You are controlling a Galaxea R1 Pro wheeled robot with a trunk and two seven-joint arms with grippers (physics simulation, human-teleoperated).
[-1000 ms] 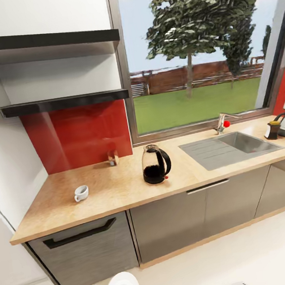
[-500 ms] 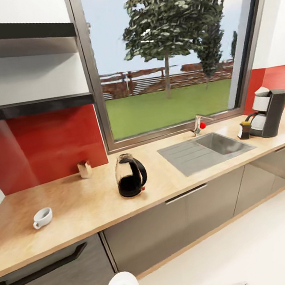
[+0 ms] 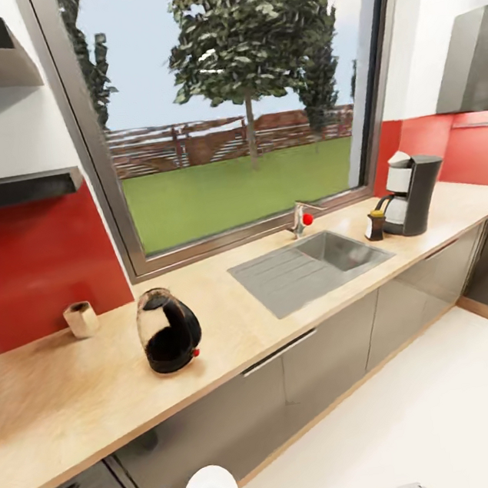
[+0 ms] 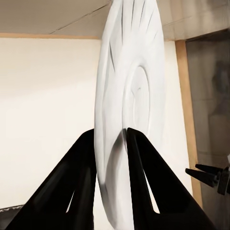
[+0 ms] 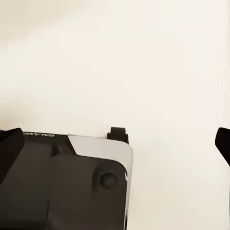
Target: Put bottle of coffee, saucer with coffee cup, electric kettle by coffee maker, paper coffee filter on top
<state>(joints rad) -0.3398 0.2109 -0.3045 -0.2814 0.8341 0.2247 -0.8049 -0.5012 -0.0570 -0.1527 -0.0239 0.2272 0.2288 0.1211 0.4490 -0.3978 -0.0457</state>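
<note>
I am in a home kitchen. Evidence: a long wood-grain tabletop (image 3: 286, 323) over glossy grey cabinets (image 3: 323, 365), an inset steel sink (image 3: 309, 266) with tap (image 3: 299, 219), red backsplash (image 3: 37, 265), wall shelves (image 3: 15, 189). On the tabletop stand an electric kettle (image 3: 168, 331) and, beyond the sink, a coffee maker (image 3: 414, 193). A large window (image 3: 231, 98) looks onto lawn, tree and fence.

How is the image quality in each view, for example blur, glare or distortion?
Head view: wide-angle distortion bends the window frame and slants the kitchen countertop; the electric kettle looks slightly smeared. Left wrist view: the saucer in the left claw is very close, bright and soft-edged. Right wrist view: the pale floor is nearly featureless.
</note>
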